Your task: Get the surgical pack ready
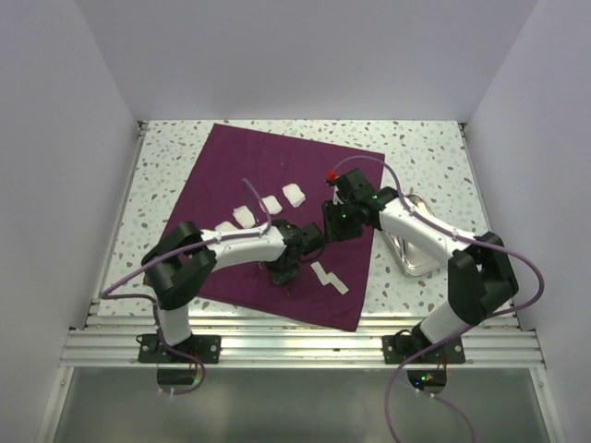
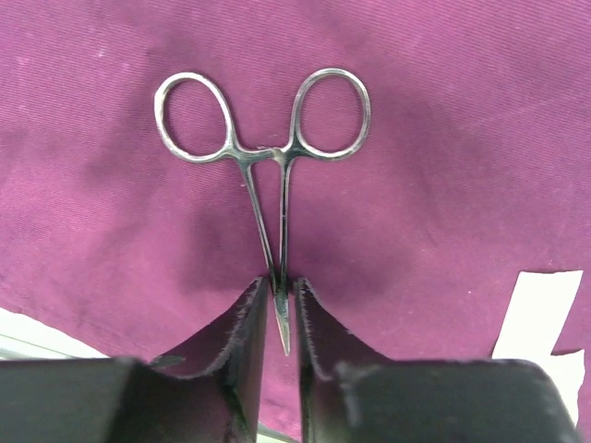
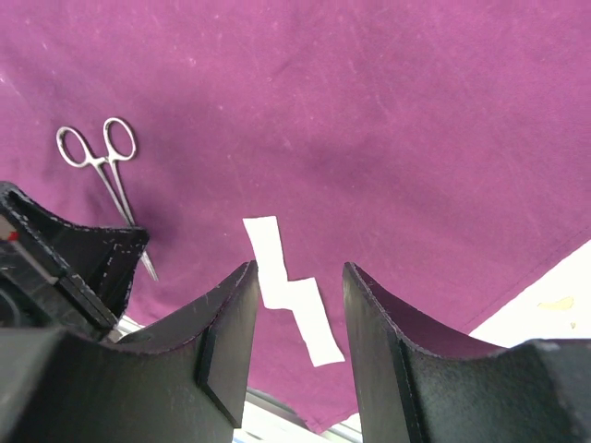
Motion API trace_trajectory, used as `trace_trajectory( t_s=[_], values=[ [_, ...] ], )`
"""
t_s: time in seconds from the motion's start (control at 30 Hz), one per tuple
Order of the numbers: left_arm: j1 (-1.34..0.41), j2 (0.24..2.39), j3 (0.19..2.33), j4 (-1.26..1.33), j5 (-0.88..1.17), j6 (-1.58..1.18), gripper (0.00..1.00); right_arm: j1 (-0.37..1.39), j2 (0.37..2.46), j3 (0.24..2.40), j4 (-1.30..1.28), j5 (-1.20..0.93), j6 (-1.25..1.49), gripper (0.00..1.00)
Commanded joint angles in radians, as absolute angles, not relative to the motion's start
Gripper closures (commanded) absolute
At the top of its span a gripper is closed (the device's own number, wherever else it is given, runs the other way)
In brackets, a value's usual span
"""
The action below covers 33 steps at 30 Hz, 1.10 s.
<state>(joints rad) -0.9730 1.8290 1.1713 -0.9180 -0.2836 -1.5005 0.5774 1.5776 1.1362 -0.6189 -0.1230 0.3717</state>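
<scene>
The dark purple cloth (image 1: 277,157) lies spread flat on the table. Several white gauze squares (image 1: 271,204) sit in a diagonal row on it. A metal clamp (image 2: 263,154) lies on the cloth with its ring handles pointing away and its tip between my left fingers. My left gripper (image 2: 282,286) is low over the cloth's near part (image 1: 282,274), jaws nearly closed on the clamp's tip. My right gripper (image 3: 295,272) is open and empty, hovering over a white zigzag strip (image 3: 275,268). It sits just right of the left gripper in the top view (image 1: 334,223).
A silver metal tray (image 1: 416,258) stands to the right of the cloth, under the right arm. The white strip (image 1: 329,277) lies near the cloth's front right corner. White walls enclose the table on three sides.
</scene>
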Motion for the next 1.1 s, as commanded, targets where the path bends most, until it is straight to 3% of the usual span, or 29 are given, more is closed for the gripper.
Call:
trace_trajectory(
  t_s=[0.0, 0.3, 0.83, 1.07],
  values=[
    [-0.986, 1.927, 1.157, -0.934, -0.281, -1.505, 0.83, 0.56, 1.523, 1.129, -0.601, -0.14, 0.356, 0.54],
    [-1.014, 1.873, 1.137, -0.957, -0.348, -1.543, 1.0, 0.551, 1.514, 1.092, -0.568, -0.185, 0.353, 0.54],
    [-1.072, 1.551, 0.94, -0.726, -0.439, -1.436, 1.0, 0.578, 1.623, 1.011, -0.319, -0.512, 0.503, 0.62],
    [-1.077, 1.517, 0.923, -0.696, -0.434, -1.417, 1.0, 0.617, 1.703, 0.973, -0.134, -0.603, 0.652, 0.56]
  ],
)
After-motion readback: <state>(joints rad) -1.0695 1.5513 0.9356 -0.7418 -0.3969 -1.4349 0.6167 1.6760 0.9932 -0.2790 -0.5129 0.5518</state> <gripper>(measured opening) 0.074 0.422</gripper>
